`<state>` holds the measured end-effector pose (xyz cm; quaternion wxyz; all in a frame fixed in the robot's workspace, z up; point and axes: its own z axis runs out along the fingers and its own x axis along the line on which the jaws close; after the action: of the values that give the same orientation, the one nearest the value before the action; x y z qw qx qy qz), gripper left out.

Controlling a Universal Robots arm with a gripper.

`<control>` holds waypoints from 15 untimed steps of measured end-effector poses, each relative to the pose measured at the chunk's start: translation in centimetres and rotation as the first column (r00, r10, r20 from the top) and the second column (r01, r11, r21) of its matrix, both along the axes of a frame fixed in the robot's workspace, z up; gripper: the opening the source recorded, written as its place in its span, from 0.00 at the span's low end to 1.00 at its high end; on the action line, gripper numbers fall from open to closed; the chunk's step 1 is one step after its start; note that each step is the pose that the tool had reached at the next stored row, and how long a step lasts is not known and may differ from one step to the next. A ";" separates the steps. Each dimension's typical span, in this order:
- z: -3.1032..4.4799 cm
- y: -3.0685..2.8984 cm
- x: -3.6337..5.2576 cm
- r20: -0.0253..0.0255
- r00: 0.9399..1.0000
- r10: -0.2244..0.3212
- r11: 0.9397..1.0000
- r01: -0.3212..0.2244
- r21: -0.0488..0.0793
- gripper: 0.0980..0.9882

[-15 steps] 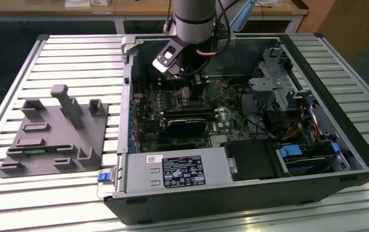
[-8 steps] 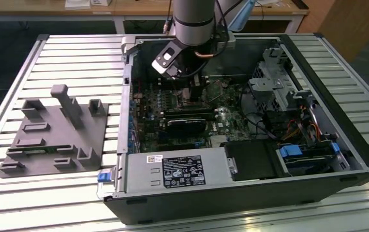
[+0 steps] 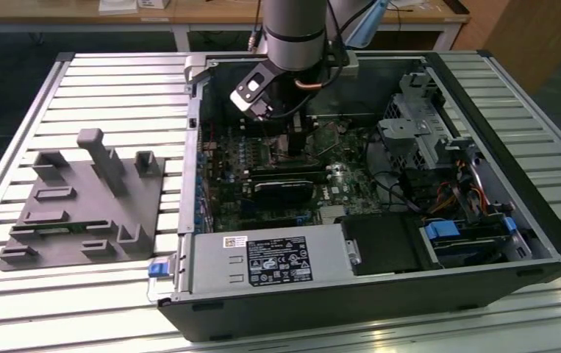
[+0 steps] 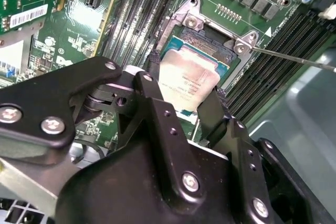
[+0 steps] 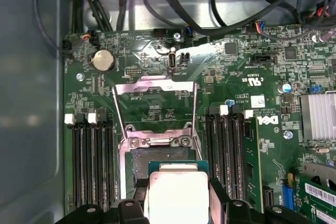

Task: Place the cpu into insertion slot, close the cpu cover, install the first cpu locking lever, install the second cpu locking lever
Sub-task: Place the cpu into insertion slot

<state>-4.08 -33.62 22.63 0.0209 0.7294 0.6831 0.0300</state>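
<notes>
**Chip pinched over the socket, cover open**

In the exterior view you are seeing the arm (image 3: 295, 29) reaching down into the open computer case (image 3: 379, 294). The case is sitting on the slatted tabletop (image 3: 113, 81), toward the edge at the exterior view's right. A grey fixture (image 3: 84, 198) is lying near the opposite edge. The gripper (image 3: 285, 136) is hanging low over the green circuit board (image 3: 344, 180) inside the case.

In the second wrist view you are looking past the black fingers (image 4: 152, 85), which are pinching the cpu (image 4: 186, 80) on two opposite sides. The chip is sitting tilted over the insertion slot (image 4: 207, 39) and covering most of it. I cannot tell whether it is seated. A thin lever rod (image 4: 294, 59) is sticking out from one corner of the slot's rim.

The first wrist view is adding the cpu cover (image 5: 155, 85). It is showing swung open beyond the slot's far rim, with green board visible through its window. The cpu (image 5: 176, 198) is resting between the fingertips just beside that rim.
</notes>
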 end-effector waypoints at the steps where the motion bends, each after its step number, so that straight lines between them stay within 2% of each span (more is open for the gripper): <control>1: -0.03 0.02 0.02 0.000 1.000 -0.005 1.000 0.005 0.000 0.49; 6: -0.21 0.27 0.19 0.000 1.000 -0.023 1.000 0.023 0.000 0.49; 11: -0.44 0.91 0.24 0.000 1.000 -0.027 1.000 0.027 0.000 0.49; 15: -0.77 1.09 0.25 0.001 1.000 -0.003 1.000 0.003 0.000 0.49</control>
<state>-3.83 -32.54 21.86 0.0213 0.7305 0.6819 0.0304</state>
